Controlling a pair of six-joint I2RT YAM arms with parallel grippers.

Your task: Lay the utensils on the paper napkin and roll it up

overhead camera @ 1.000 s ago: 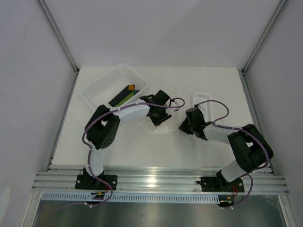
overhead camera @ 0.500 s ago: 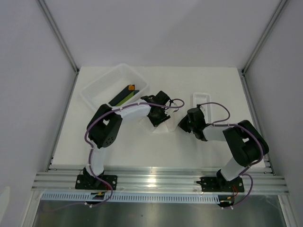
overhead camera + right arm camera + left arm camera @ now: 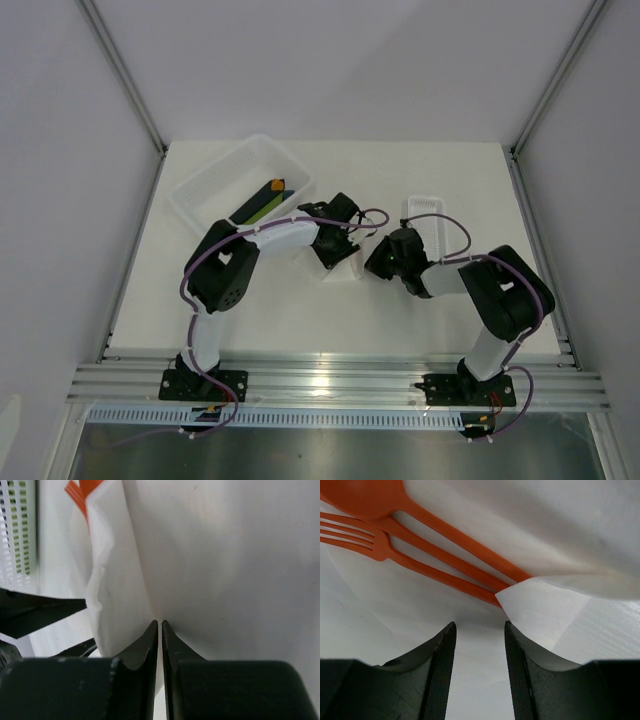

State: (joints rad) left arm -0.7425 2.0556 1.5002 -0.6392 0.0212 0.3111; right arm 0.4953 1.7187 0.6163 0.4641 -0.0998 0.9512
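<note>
Far to the left of the thin white paper napkin (image 3: 341,270), and further back, sat a big see-through white plastic bin (image 3: 205,190). Dark green and black bars with an orange tip (image 3: 262,203) lay in that bin.

The left gripper (image 3: 333,250) was right over the napkin, low down. Its two black fingers (image 3: 437,670) stood apart, and there was nothing between them. The hand was let go, not holding a thing. In the left wrist view, the small bright orange plastic spoon (image 3: 365,495) and the small bright orange plastic fork (image 3: 375,547) lay side by side on the napkin, close together. One corner of the napkin (image 3: 560,605) was folded over the ends of their handles. That folded corner came down just beside the right-hand finger.

The right gripper (image 3: 378,258) was just to the right of the napkin. In the right wrist view, its fingers (image 3: 145,650) were squeezed almost together, with only a thin crack between them. Their tips were right at the edge of a lifted fold of the napkin (image 3: 110,595). I could not tell if any paper was pinched in the crack. A bit of orange (image 3: 82,490) poked out at the far end of that fold.

A narrow ribbed white plastic tray (image 3: 432,215) lay to the right of the napkin, a little further back.
</note>
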